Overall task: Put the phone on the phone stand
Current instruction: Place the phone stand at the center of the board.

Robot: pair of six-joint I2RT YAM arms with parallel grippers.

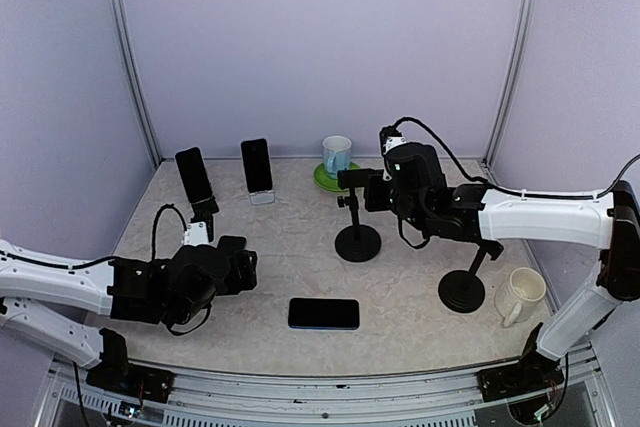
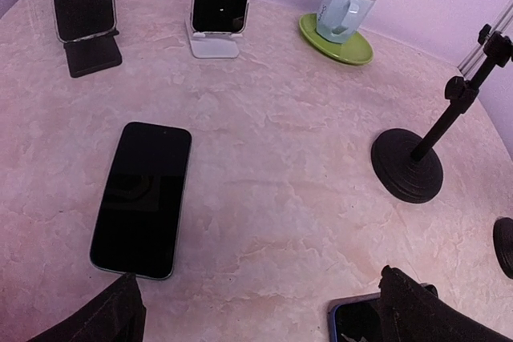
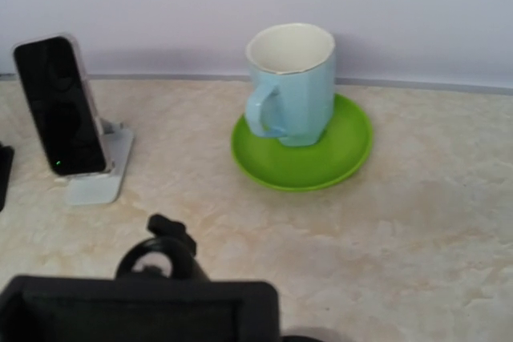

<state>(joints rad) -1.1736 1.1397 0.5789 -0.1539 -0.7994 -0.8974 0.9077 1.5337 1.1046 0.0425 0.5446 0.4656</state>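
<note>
A dark phone (image 1: 323, 313) lies flat on the table near the front, and its blue-edged corner (image 2: 357, 322) shows beside my left gripper's right finger (image 2: 425, 318). Another dark phone (image 2: 143, 198) lies flat just ahead of the left finger (image 2: 108, 318). My left gripper (image 1: 245, 269) (image 2: 264, 322) hangs low over the table, open, with nothing between its fingers. The black phone stand (image 1: 357, 242) stands mid-table. My right gripper (image 1: 368, 189) is shut on its top holder (image 3: 136, 310); the right fingers themselves are hidden.
At the back, a black stand (image 1: 196, 179) and a white stand (image 1: 258, 169) each hold a phone. A blue cup on a green saucer (image 1: 337, 175) sits behind the stand. A second black stand (image 1: 462, 289) and a white mug (image 1: 520, 295) are at the right.
</note>
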